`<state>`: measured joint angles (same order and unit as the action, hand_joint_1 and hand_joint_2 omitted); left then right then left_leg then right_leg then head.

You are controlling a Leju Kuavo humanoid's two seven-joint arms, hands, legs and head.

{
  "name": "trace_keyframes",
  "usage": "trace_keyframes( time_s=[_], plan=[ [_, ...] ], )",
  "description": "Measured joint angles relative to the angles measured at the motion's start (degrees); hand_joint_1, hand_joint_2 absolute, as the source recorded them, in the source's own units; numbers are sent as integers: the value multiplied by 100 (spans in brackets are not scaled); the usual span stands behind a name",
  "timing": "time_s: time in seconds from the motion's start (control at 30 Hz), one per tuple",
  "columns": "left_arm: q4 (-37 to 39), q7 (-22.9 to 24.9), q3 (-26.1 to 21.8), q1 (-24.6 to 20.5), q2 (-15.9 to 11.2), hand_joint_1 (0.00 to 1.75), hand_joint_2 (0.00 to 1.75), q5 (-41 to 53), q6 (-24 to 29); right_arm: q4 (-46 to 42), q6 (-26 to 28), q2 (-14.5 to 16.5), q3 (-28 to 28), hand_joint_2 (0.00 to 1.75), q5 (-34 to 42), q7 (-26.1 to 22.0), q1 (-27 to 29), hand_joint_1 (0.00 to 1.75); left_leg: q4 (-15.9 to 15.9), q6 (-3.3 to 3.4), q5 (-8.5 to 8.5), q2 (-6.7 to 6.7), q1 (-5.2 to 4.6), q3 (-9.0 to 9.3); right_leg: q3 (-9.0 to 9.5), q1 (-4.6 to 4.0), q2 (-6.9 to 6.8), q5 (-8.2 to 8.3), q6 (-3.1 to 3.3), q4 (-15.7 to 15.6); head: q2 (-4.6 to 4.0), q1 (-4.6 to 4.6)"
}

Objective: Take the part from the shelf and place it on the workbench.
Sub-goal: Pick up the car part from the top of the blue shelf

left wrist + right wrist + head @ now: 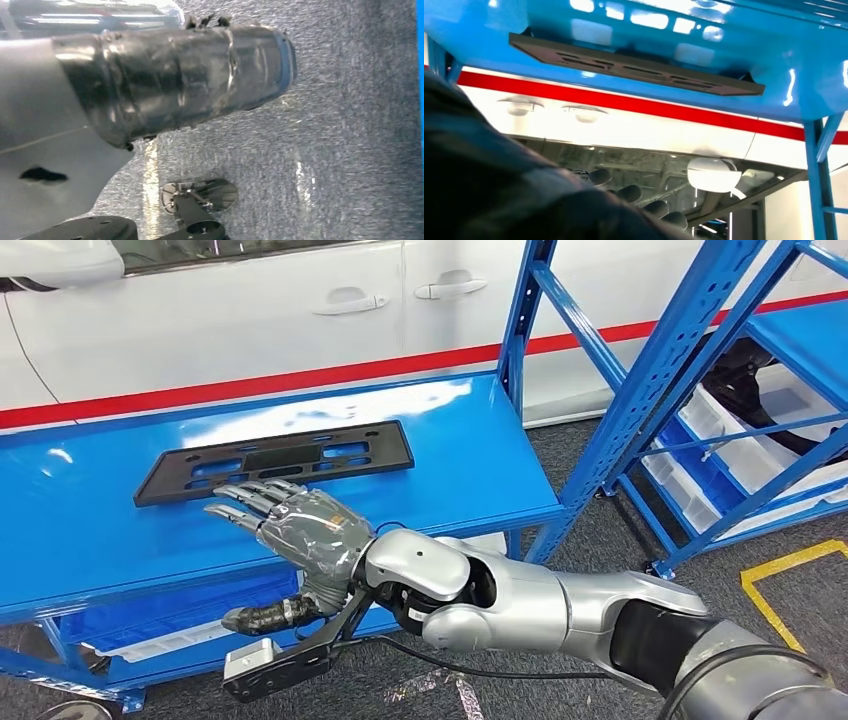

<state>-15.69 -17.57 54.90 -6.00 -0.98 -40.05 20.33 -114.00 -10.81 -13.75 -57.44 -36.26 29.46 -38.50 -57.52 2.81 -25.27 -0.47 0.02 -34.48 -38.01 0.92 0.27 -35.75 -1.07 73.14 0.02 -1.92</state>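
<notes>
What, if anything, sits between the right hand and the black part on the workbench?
Nothing visible. The right hand hovers open just in front of the black part, which already lies flat on the blue workbench, with only bare benchtop between them.

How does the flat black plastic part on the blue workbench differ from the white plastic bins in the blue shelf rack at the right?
The flat black plastic part is dark, thin and pierced with slots; the white plastic bins are pale, deep and walled. The part lies open on the blue workbench top, while the bins sit low inside the blue shelf rack, behind its braces. Near the part the right hand is open; no hand is near the bins. Both rest on blue metal furniture.
</notes>
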Motion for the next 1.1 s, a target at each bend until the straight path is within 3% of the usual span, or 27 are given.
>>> trace_keyframes(
  time_s=[0.03,0.07,0.13,0.2,0.27,0.37,0.4,0.47,0.53,0.57,0.6,0.67,0.7,0.87,0.93,1.0,1.03,1.07,1.1],
  plan=[
    [0,0,0,2,0,0,0,1,0,4,0,-1,0,44,0,0,12,0,-3,5,-42,-4,-3,48,-164,2,-1,79,-4,130,0,0],
    [0,0,0,6,0,0,0,2,0,6,1,-2,1,87,0,0,19,0,-9,3,-89,-9,-4,106,-220,7,-2,276,-5,33,0,0],
    [0,0,0,17,2,0,0,2,0,8,4,-5,2,175,0,0,17,0,-28,-15,-193,-21,-3,214,-61,13,-4,825,13,-638,-1,-1],
    [0,-1,0,4,5,0,0,6,-2,11,4,-6,2,175,1,0,10,0,-74,-67,-284,-35,-19,264,157,-5,0,1085,51,-1198,-1,3],
    [0,-1,0,-11,7,0,0,11,-15,15,-11,-10,3,175,6,0,-1,0,-92,-130,-323,-42,-26,273,224,-34,11,1048,96,-1331,-1,7],
    [0,4,0,-9,5,0,0,13,-36,20,-47,-25,4,175,26,3,-26,0,-193,-221,-426,-27,-8,247,278,-8,20,1031,177,-1400,0,8],
    [0,5,0,-10,5,0,0,13,-42,22,-52,-26,4,175,32,2,-35,0,-392,-254,-531,-20,1,153,312,8,12,1025,203,-1425,-1,8],
    [0,8,0,-13,6,0,0,14,-66,28,-98,-26,4,175,34,9,-44,0,-1098,-316,-809,-2,30,-233,354,16,-7,999,242,-1441,-1,9],
    [0,21,0,-9,9,0,0,14,-96,53,-183,-27,3,175,32,33,-43,0,-1628,-355,-881,5,59,-596,372,14,-11,967,255,-1431,-1,9],
    [0,33,0,-6,10,0,0,14,-105,73,-213,-28,2,175,29,44,-41,0,-1594,-363,-756,6,67,-634,388,16,-6,947,251,-1425,-1,10],
    [0,44,0,-6,10,0,0,15,-109,95,-225,-29,2,175,27,50,-39,0,-1342,-361,-536,7,72,-560,414,20,1,925,240,-1420,-1,10],
    [0,56,0,-11,8,0,0,18,-111,138,-222,-31,2,175,31,49,-39,0,-590,-336,-124,9,62,-254,467,18,11,879,201,-1416,-1,10],
    [0,57,0,-20,7,0,0,20,-113,157,-220,-32,2,175,37,48,-39,0,-307,-311,-33,8,49,-126,478,11,13,864,175,-1415,-1,9],
    [0,73,0,-30,9,0,0,48,-122,274,-215,-33,2,175,95,38,-17,0,-37,-166,-30,-2,37,1,454,6,1,784,39,-1371,-1,5],
    [0,84,0,-42,10,0,0,67,-126,352,-217,-34,2,175,107,45,-2,0,11,-97,-13,2,50,31,220,7,-4,515,19,-885,-1,4],
    [0,102,0,-60,11,0,0,78,-136,457,-219,-34,2,175,120,62,45,0,11,-57,-23,3,39,33,-166,1,-4,230,12,-142,-1,4],
    [0,112,0,-64,13,0,0,79,-143,516,-217,-33,2,175,128,69,82,0,5,-49,-31,2,35,35,-304,5,-5,199,7,90,-2,4],
    [0,119,0,-64,14,0,0,82,-150,572,-214,-33,2,175,136,74,115,0,-4,-46,-43,0,34,41,-340,11,-6,285,3,100,-2,4],
    [0,127,0,-64,15,0,0,85,-159,627,-209,-33,2,175,142,76,140,0,-17,-50,-58,-5,36,48,-274,19,-7,459,3,-97,-1,3]
  ],
)
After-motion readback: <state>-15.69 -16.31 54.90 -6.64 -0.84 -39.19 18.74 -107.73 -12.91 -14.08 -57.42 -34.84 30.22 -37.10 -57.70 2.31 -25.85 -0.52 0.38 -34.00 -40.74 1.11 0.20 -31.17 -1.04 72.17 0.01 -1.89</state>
